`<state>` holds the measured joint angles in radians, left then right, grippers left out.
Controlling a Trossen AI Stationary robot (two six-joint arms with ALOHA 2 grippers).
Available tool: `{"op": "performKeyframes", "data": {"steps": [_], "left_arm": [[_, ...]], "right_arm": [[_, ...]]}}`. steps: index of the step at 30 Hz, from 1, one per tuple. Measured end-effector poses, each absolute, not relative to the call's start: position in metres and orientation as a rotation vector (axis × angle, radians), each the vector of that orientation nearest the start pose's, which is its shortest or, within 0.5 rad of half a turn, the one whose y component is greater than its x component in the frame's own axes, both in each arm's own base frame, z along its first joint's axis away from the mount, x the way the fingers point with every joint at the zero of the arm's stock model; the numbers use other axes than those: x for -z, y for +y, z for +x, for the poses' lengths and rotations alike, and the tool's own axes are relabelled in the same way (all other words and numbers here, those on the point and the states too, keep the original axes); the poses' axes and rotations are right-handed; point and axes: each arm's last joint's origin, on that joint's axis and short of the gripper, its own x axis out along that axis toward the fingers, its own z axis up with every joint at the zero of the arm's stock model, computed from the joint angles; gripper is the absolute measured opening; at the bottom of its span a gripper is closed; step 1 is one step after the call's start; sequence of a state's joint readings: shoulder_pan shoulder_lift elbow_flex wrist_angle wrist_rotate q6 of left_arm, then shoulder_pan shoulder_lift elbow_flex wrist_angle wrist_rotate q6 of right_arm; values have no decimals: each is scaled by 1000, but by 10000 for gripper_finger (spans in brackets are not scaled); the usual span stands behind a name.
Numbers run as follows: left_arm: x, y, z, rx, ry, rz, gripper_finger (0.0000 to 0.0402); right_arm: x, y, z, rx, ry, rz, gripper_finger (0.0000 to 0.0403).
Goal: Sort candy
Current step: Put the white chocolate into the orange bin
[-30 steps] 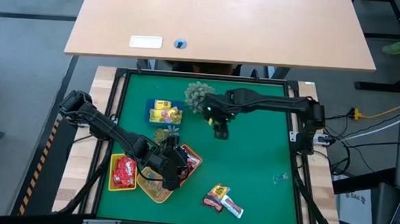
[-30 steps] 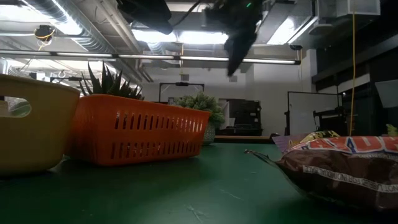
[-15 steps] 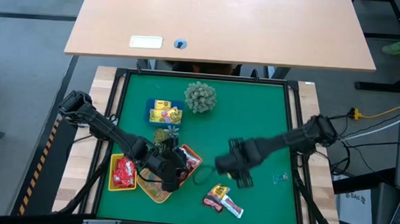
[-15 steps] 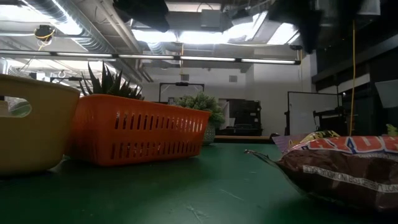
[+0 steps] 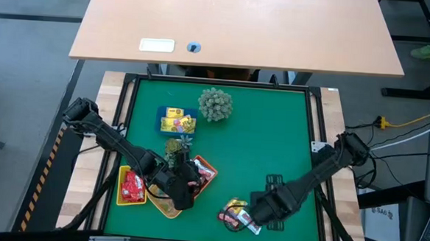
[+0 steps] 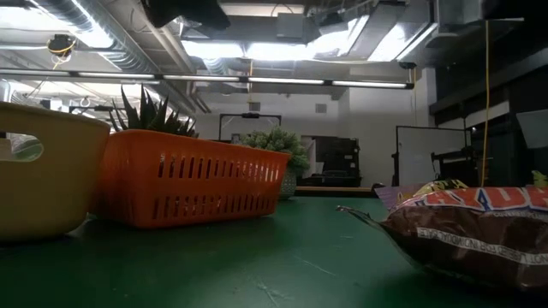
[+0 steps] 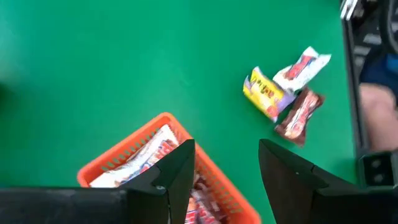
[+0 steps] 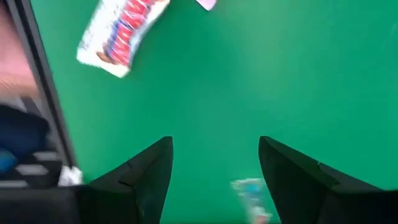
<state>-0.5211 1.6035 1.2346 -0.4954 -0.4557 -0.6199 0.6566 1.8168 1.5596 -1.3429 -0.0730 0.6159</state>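
Three candy pieces lie on the green mat near its front edge: a yellow packet (image 7: 267, 93), a white-and-red packet (image 7: 303, 64) and a dark brown bar (image 7: 298, 115). My right gripper (image 5: 264, 212) hangs open just right of them, pointing down, with bare mat between its fingers (image 8: 214, 144). A small clear candy (image 8: 251, 190) lies on the mat by its fingers. My left gripper (image 5: 185, 191) hovers open over the orange tray (image 7: 134, 146), which holds red-and-white packets. The yellow tray (image 5: 121, 197) holds red packets.
A spiky pale green plant ball (image 5: 214, 104) stands at the far middle, yellow packets (image 5: 176, 121) to its left, a small plant (image 5: 178, 144) behind the orange tray. In the low view the brown bar (image 6: 471, 235) fills the near right. The mat's middle and right are bare.
My right gripper has swept from beside the plant ball at the far middle toward the table's near edge and now hangs, a little lower, beside the three candy pieces. It has stayed open. The candy has not moved.
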Motion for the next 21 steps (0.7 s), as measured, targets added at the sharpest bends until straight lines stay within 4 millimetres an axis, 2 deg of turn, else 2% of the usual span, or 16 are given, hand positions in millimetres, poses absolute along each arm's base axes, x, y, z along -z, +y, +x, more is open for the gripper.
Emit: {"op": "performKeyframes", "data": {"steps": [6, 12, 16, 21], "left_arm": [[-268, -165, 304, -207, 610, -238, 163], [-273, -172, 305, -194, 543, -271, 163], [-274, -178, 303, -172, 536, -274, 163], [-275, -181, 302, -159, 523, -282, 163]], "right_arm": [[-248, 237, 251, 64, 1531, 217, 238], [-236, 269, 241, 82, 1366, 407, 238], [-227, 282, 236, 45, 1259, 430, 238], [-209, 282, 230, 51, 1228, 409, 238]]}}
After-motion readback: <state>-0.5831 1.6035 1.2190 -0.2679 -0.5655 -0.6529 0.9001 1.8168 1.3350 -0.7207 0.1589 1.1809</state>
